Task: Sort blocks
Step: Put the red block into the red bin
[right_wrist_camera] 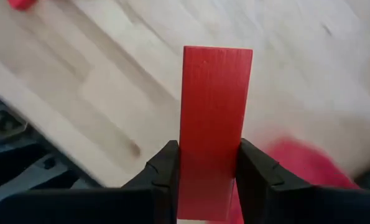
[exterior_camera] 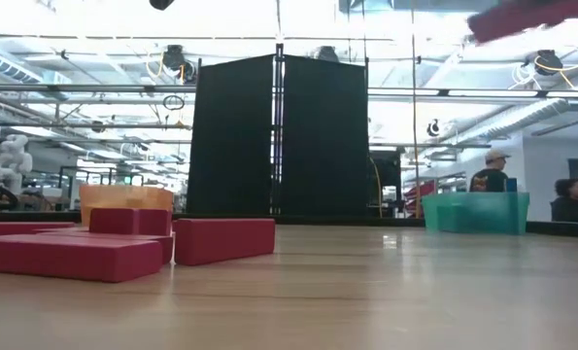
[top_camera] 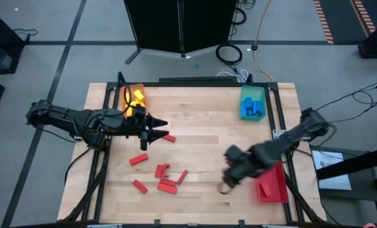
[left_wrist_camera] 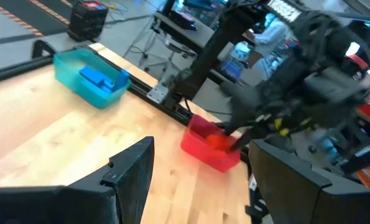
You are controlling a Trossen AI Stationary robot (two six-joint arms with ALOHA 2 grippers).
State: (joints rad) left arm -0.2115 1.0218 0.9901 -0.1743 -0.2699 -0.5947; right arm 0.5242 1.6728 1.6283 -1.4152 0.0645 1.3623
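seven flat red blocks [top_camera: 162, 172] lie loose on the desk's left half: one [top_camera: 170, 137] nearest the far side, one [top_camera: 138, 159] angled below it, and the rest clustered toward the near edge, some touching. yellow blocks [top_camera: 136, 100] are piled in the orange tray at the far left corner, blue blocks [top_camera: 254, 107] in the teal tray at the far right. one more red block [right_wrist_camera: 214, 127], long and smooth, is clamped at its lower end between the right gripper's [right_wrist_camera: 206, 180] fingers, lifted above the desk.
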